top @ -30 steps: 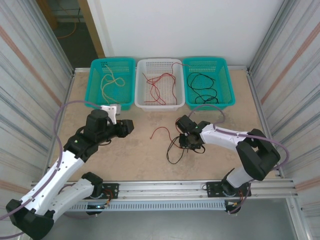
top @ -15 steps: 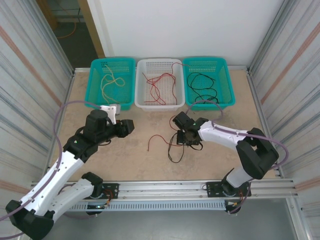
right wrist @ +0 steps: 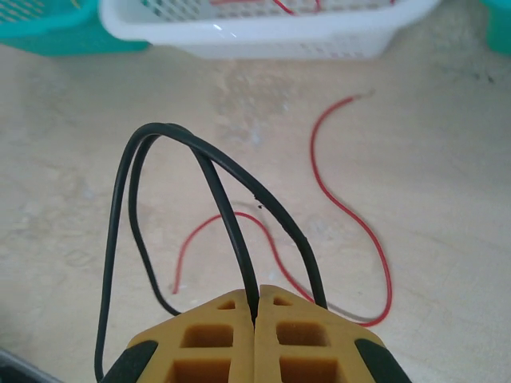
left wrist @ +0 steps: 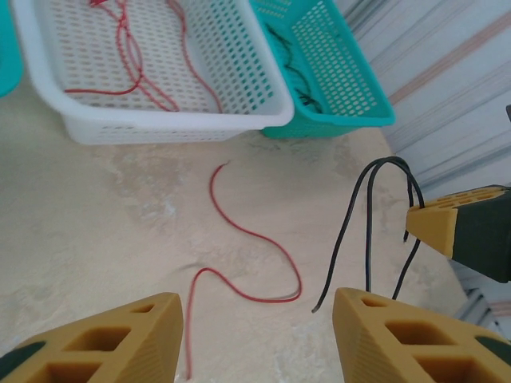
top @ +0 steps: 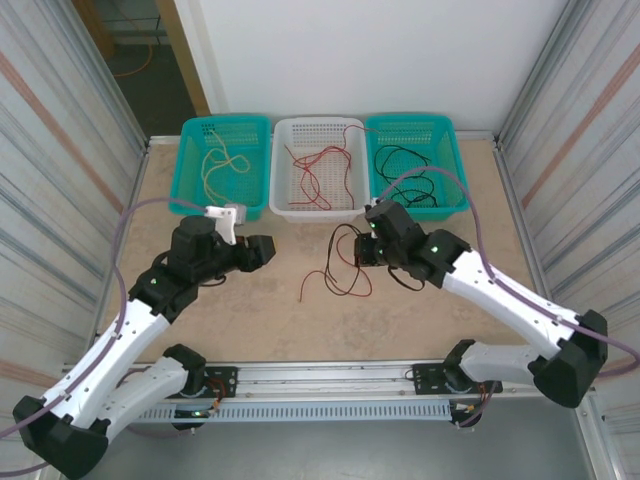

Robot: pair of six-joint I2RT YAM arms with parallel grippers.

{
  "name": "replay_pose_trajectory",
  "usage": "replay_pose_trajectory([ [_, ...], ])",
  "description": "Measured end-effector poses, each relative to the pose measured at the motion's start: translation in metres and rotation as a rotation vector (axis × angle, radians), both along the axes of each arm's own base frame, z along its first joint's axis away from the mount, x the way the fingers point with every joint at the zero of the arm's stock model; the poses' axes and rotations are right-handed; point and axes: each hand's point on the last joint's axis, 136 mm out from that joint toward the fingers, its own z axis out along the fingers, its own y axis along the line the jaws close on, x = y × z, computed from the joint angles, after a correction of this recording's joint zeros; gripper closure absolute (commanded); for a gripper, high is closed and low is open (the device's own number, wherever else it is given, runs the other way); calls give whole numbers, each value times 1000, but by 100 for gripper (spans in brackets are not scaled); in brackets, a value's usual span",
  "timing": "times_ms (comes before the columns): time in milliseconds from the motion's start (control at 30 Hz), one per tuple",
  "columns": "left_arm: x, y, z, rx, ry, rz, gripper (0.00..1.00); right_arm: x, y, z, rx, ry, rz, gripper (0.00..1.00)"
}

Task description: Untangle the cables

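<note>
My right gripper (top: pixel 362 250) (right wrist: pixel 255 309) is shut on a black cable (right wrist: pixel 164 132), which arches up from the closed fingers in a double loop. The black cable (top: pixel 337 248) hangs off the table from that grip, its loose ends trailing down. A red cable (top: pixel 312 285) (right wrist: pixel 351 215) (left wrist: pixel 257 237) lies curled on the table under and beside it. My left gripper (top: pixel 258 250) (left wrist: pixel 255 339) stands open to the left of both cables, nothing between its fingers. The black cable (left wrist: pixel 367 231) dangles just ahead of its right finger.
Three baskets stand at the back: a teal one (top: pixel 190 175) with yellow cable, a white one (top: pixel 283 208) with red cables, a teal one (top: pixel 458 190) with black cables. Metal walls close in both sides, a rail runs along the near edge.
My right gripper closed on the black cable and rose towards the baskets, lifting it off the table. The red cable stayed down. My left gripper opened wider.
</note>
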Motion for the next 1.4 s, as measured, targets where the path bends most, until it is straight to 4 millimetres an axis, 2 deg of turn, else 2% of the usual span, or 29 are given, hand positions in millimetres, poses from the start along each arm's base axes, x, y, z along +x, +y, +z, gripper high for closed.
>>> replay_pose_trajectory([
  [100, -2, -13, 11, -55, -18, -52, 51, -5, 1, 20, 48, -46, 26, 100],
  [233, -13, -44, 19, -106, -36, -177, 52, -6, 3, 43, 103, -95, 33, 100],
  [433, -41, -94, 9, -104, -21, -358, 54, -5, 15, 75, 169, -162, 59, 100],
  [533, -44, -105, 1, -79, -8, -387, 61, -5, 19, 86, 188, -184, 69, 100],
  [633, -40, -107, -3, -57, -10, -379, 68, -5, 20, 91, 193, -199, 79, 100],
  [833, -38, -105, -2, -39, -34, -364, 98, -6, 21, 91, 193, -200, 84, 99],
  [867, -38, -104, -1, -35, -45, -361, 100, -6, 21, 91, 193, -199, 84, 97],
  [933, -37, -102, 2, -26, -61, -348, 100, -6, 21, 90, 190, -201, 80, 86],
  [1000, -36, -98, 9, -19, -81, -334, 100, -4, 19, 87, 182, -203, 70, 58],
  [1033, -36, -97, 13, -15, -96, -331, 100, -3, 18, 85, 173, -204, 62, 50],
  [1067, -36, -94, 18, -7, -115, -328, 100, -2, 16, 82, 163, -205, 52, 36],
  [1100, -37, -91, 24, 1, -138, -327, 100, 0, 13, 78, 152, -202, 35, 31],
  [1233, -43, -80, 53, 37, -243, -342, 100, 16, -7, 53, 96, -149, -53, 35],
  [1300, -49, -74, 69, 43, -303, -358, 100, 28, -24, 29, 64, -90, -124, 37],
  [1400, -60, -63, 86, 46, -384, -373, 100, 34, -43, -10, 12, 5, -194, 37],
])
